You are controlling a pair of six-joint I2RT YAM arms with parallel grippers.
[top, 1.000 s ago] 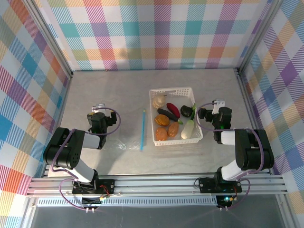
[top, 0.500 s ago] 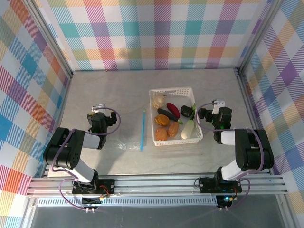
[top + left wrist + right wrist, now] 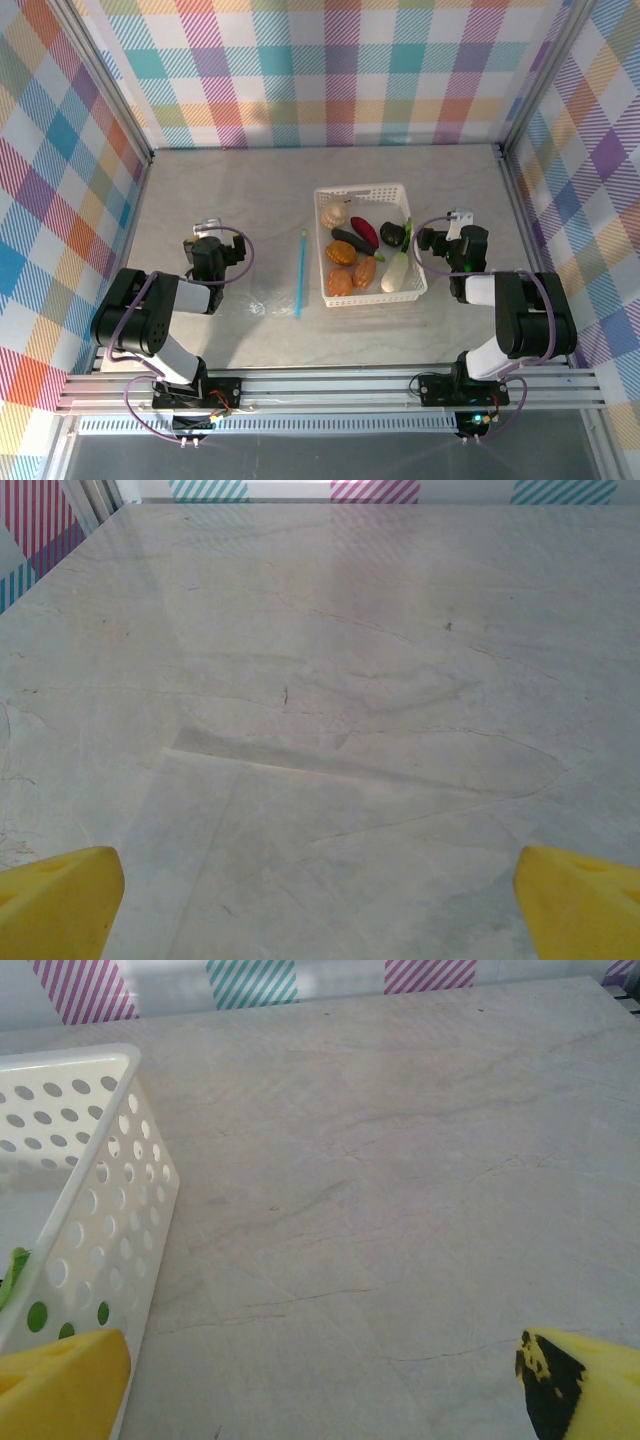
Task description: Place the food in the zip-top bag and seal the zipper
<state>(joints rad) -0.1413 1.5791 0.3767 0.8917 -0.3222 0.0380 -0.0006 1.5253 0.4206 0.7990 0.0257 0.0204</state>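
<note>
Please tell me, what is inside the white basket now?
Inside the white basket: pale shell piece, eggplant, dark red piece, black lump, orange bread-like pieces, white radish. Anything beneath them is covered.

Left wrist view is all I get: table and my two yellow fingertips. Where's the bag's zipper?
Observer: The blue zipper strip lies on the table, between the left gripper and the white basket.
Operator: Any food bagged?
Observer: No. The toy food is all in the basket.
Operator: Right side?
Observer: The right gripper sits just right of the basket, open, holding nothing.
</note>
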